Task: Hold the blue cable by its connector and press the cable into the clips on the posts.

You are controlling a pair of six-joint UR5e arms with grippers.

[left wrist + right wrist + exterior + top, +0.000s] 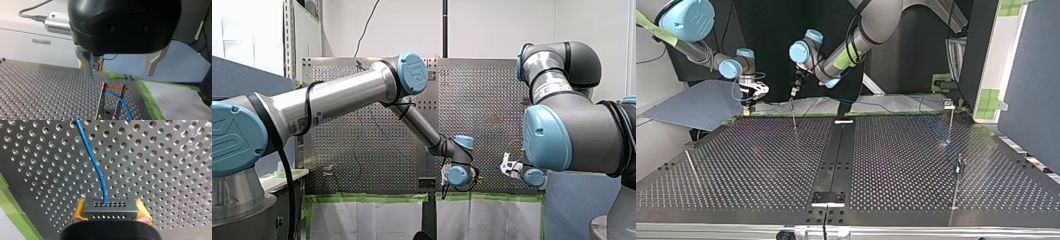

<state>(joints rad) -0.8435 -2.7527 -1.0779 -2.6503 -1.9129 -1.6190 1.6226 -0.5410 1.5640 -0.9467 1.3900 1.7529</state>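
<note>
Pinching the grey connector (110, 206) by its two ends between the yellow pads (78, 212) of my right gripper (110, 213), with the blue cable (96, 167) leaving its face midway between the fingers and running ahead over the perforated table (162, 170). Hovering with my left gripper (118, 74), metal fingers (87, 62) spread wide and holding nothing, one post with a two-pronged clip and an orange band across it below the gap, the cable threading between the prongs; seated in the clip or not, cannot tell.

Perforated metal table (162, 157), faintly shiny; smooth blue cable (95, 167); matt grey connector (110, 209).
</note>
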